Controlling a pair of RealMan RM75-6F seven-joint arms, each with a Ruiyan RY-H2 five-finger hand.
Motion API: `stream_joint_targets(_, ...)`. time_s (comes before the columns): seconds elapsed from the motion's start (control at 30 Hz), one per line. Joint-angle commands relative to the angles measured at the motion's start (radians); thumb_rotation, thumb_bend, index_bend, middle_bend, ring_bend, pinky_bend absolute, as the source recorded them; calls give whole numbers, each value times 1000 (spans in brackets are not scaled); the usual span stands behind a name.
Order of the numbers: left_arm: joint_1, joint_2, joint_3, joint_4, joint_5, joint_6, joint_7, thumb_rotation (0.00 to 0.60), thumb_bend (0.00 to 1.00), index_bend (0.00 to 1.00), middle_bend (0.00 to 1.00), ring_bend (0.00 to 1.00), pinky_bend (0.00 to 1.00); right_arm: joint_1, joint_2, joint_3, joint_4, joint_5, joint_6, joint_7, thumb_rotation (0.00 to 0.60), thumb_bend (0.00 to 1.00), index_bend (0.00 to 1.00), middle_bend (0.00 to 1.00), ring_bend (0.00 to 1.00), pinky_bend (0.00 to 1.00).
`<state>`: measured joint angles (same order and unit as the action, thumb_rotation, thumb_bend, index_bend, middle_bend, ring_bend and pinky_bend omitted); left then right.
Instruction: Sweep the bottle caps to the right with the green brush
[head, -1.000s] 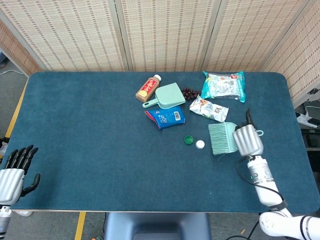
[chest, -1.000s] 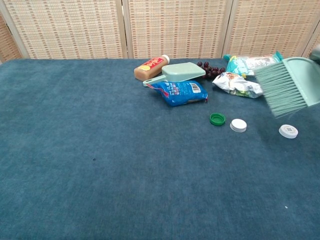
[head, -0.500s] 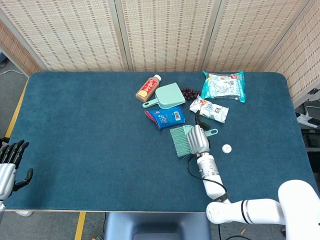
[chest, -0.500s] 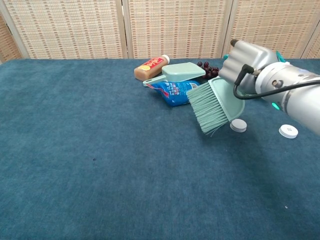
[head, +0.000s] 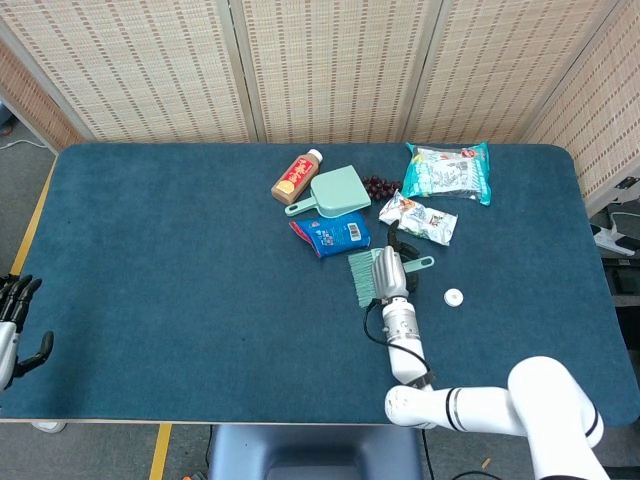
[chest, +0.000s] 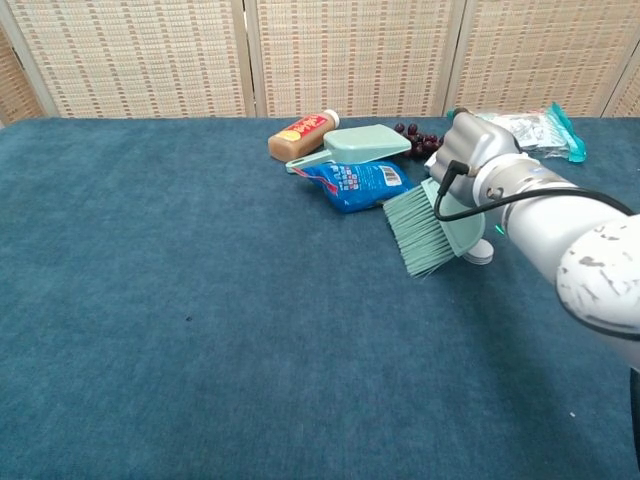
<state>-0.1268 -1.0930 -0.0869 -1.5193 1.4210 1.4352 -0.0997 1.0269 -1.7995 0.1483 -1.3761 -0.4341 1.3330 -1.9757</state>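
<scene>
My right hand (head: 388, 268) (chest: 476, 152) grips the green brush (head: 364, 276) (chest: 428, 230) by its handle. The bristles point down and left, low over the blue cloth just right of the blue packet. One white cap (head: 453, 296) lies alone to the right of the brush. In the chest view another white cap (chest: 481, 252) peeks out from behind the brush head. The green cap is hidden by the brush and hand in both views. Far off at the table's front left corner, my left hand (head: 12, 328) holds nothing, fingers apart.
Behind the brush lie a blue packet (head: 332, 235) (chest: 358, 183), a green dustpan (head: 336, 191) (chest: 364, 144), a small bottle (head: 296, 176) (chest: 300, 134), dark grapes (head: 378, 186) (chest: 418, 138), a snack bag (head: 418, 218) and a teal bag (head: 447, 171) (chest: 532, 124).
My right hand swung the brush from the right side leftward over the caps and lowered it beside the blue packet. The left hand slid outward toward the frame edge.
</scene>
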Motion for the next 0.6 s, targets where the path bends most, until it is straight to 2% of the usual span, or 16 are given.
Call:
stream_joint_targets(0.03,0,1,-1,1,-2,-2,-4,600,454,0,0,0,11,11,-24,-11,39,32,6,-22,600,405,947,820,480,78)
stream_joint_targets(0.47,-9,1,-6,5,-12,-19,-4,600,454,0,0,0,11,-17,-2,-63,80,81,25,-37,600,405,947,820,480,78)
stream_joint_targets(0.6,-7,-5,-1,10,-11,-21,5,600,454,0,0,0,11,-64,50,-117,67,82,24,-12,600,405,947,820,480,78)
